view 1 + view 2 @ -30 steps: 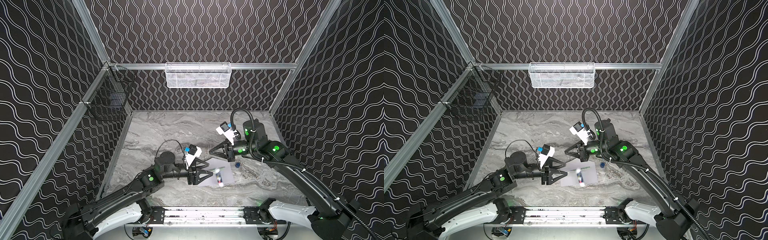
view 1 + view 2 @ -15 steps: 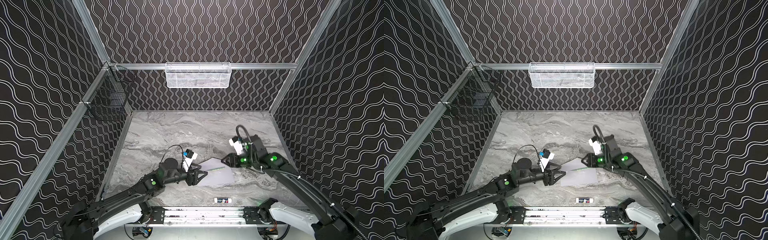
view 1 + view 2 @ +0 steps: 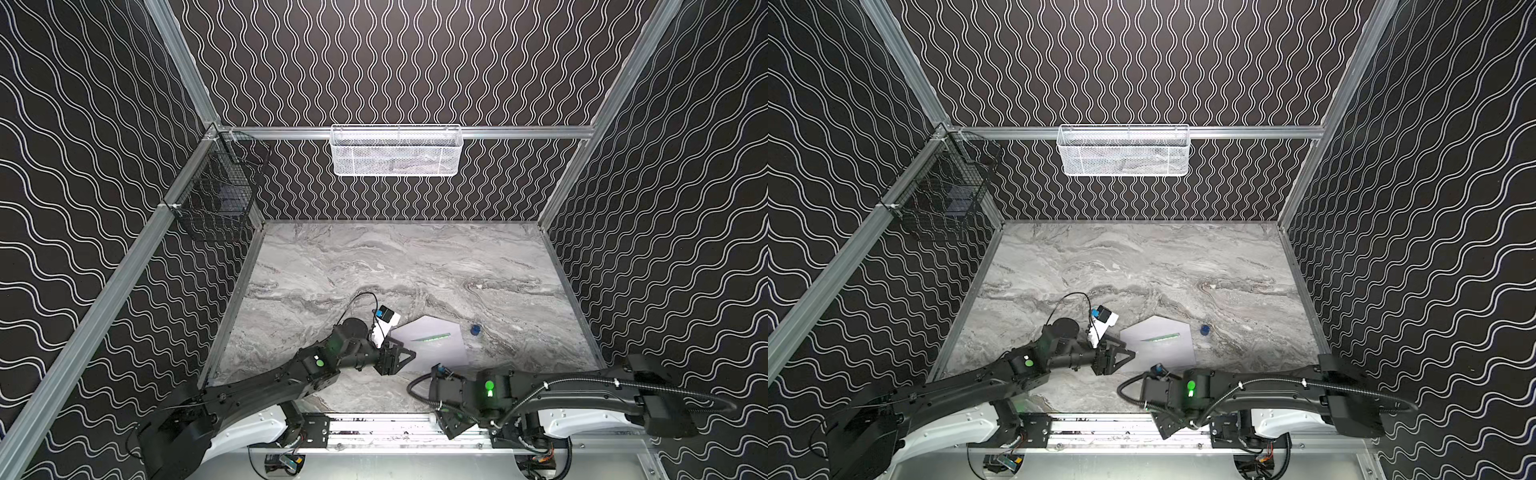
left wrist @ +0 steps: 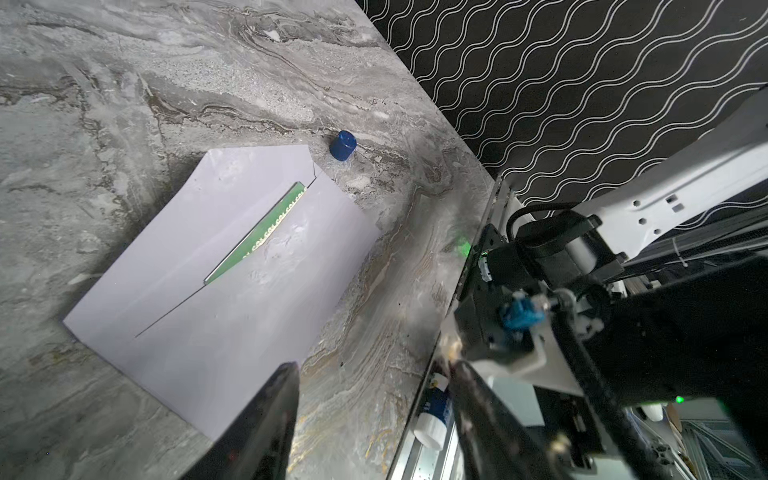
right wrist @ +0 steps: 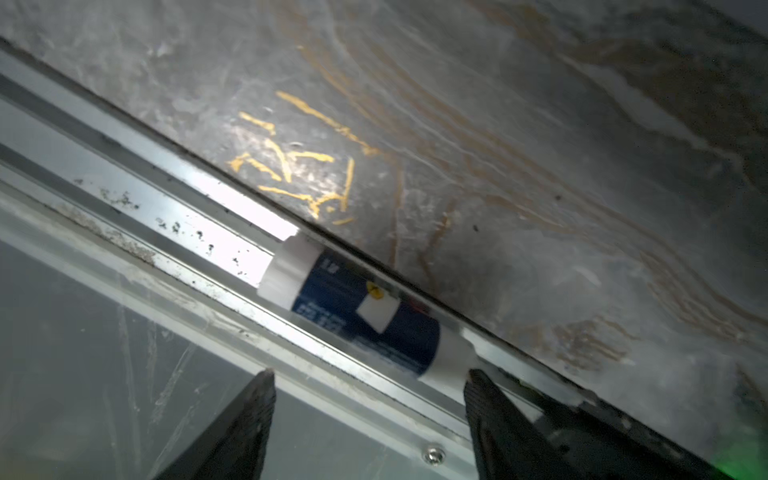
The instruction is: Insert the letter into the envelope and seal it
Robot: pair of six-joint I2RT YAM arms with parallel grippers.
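The pale envelope [image 3: 436, 353] [image 3: 1163, 353] [image 4: 249, 332] lies flat on the marble table near its front, flap spread open away from the body. A thin green-patterned edge of the letter [image 3: 432, 337] [image 3: 1160, 338] [image 4: 266, 232] shows at its mouth; the rest is inside. My left gripper [image 3: 409, 356] [image 3: 1129, 355] [image 4: 374, 368] hovers open and empty at the envelope's left corner. My right gripper [image 5: 370, 374] points down at the front rail, open, just above a blue-and-white glue stick [image 5: 365, 316] [image 4: 434, 411] lying in the rail's groove.
A small blue cap [image 3: 476, 329] [image 3: 1204, 330] [image 4: 343, 145] stands on the table right of the envelope. The right arm's wrist [image 3: 488, 388] hangs over the aluminium front rail [image 3: 374, 428]. A white mesh basket [image 3: 397, 151] and a black wire basket [image 3: 216, 199] hang on the walls.
The glue stick went from the envelope down to the front rail. My right arm swung from behind the envelope to the front edge and its gripper opened. The left gripper came down and turned a little.
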